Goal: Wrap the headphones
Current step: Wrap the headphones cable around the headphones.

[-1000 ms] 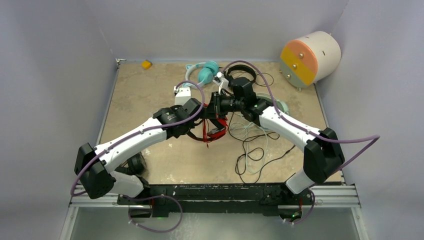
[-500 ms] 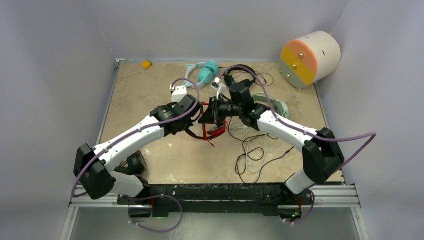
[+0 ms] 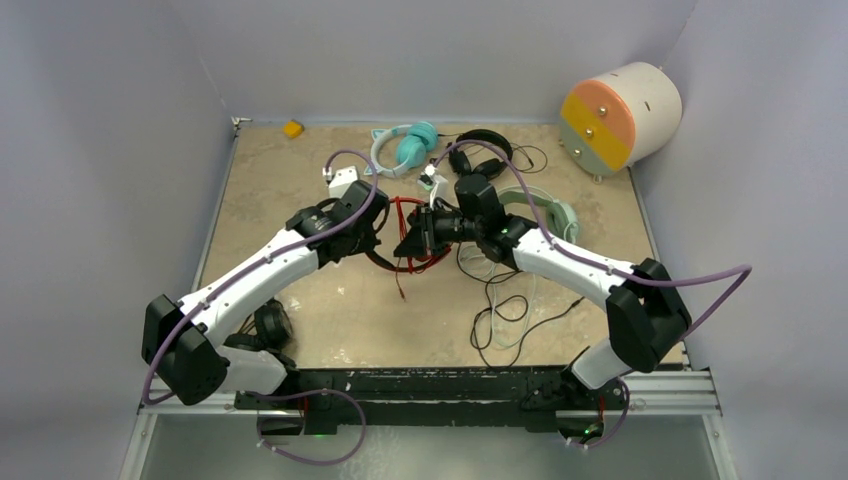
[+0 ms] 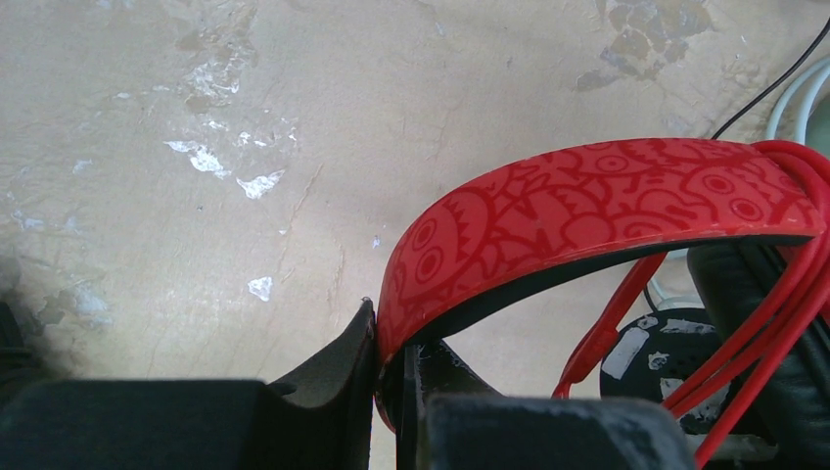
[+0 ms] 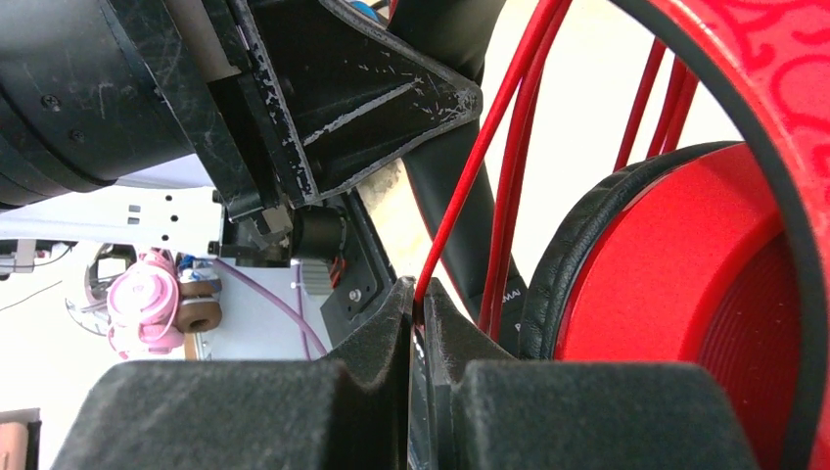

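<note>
mid-wrap above the tabletop (image 3: pixel 270 170): in the past second the left hand has stayed almost in place and the right hand has moved slightly toward the near edge, with the red headphones (image 3: pixel 410 238) between them. it looks like another turn being wound, with the job part done.

the left wrist view shows what the overhead cannot: the left hand (image 4: pixel 391 397) clamped tight on one end of the patterned red headband (image 4: pixel 597 196). the right wrist view adds the right hand (image 5: pixel 416 328), pinched together on a single strand of red cable (image 5: pixel 487 147) beside the earcup (image 5: pixel 675 294).

only the overhead takes in the rest — the teal headset (image 3: pixel 405 145), the black headset (image 3: pixel 485 150) and the mint-green headset (image 3: pixel 545 208) lying toward the far side, none of them in either hand's grip, and a loose end of the red cable trailing toward the near edge.
</note>
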Available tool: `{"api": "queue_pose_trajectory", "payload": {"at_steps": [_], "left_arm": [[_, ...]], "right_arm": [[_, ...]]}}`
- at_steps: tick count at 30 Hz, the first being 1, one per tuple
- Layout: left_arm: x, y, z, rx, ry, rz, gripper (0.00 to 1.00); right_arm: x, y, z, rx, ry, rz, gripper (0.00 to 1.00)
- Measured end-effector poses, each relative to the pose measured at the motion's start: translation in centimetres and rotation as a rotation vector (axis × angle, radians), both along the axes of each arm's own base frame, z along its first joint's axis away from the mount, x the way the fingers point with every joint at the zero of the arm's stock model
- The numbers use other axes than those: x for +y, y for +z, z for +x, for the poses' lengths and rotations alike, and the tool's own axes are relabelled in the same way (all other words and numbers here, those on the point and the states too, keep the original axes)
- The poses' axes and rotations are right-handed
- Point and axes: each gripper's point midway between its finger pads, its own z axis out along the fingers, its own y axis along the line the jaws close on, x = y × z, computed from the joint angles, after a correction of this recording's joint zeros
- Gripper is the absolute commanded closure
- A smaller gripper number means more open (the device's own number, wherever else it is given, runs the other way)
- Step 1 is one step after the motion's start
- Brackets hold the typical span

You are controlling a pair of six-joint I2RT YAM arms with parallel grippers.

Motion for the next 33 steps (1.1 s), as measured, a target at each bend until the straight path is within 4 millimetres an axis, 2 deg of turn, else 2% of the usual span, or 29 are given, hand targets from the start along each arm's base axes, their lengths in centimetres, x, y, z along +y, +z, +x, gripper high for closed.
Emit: {"api": "queue_pose_trajectory", "payload": {"at_steps": [8, 14, 19, 28, 33], "left_arm": [[0.1, -0.1, 0.1, 0.009, 0.044, -0.040, 1.00], [0.3, 0.8, 1.0, -0.032, 0.099, -0.086, 1.00], [0.3, 0.8, 1.1, -0.037, 0.108, -0.091, 1.00], [0.3, 0.8, 1.0, -0.030, 0.107, -0.091, 1.00], [-0.1, 0.8, 0.9, -0.020, 0.094, -0.106, 1.00]], "right_arm": [[0.2, -0.4, -0.5, 0.002, 0.012, -0.005, 0.89], [0.1, -2.1, -2.3, 0.033, 0.041, -0.057, 0.89], [-0.3, -2.2, -2.4, 0.007, 0.024, -0.090, 1.00], [-0.9, -3.0, -2.7, -0.022, 0.000, -0.153, 1.00], [-1.5, -2.9, -2.6, -0.063, -0.020, -0.197, 0.93]]}}
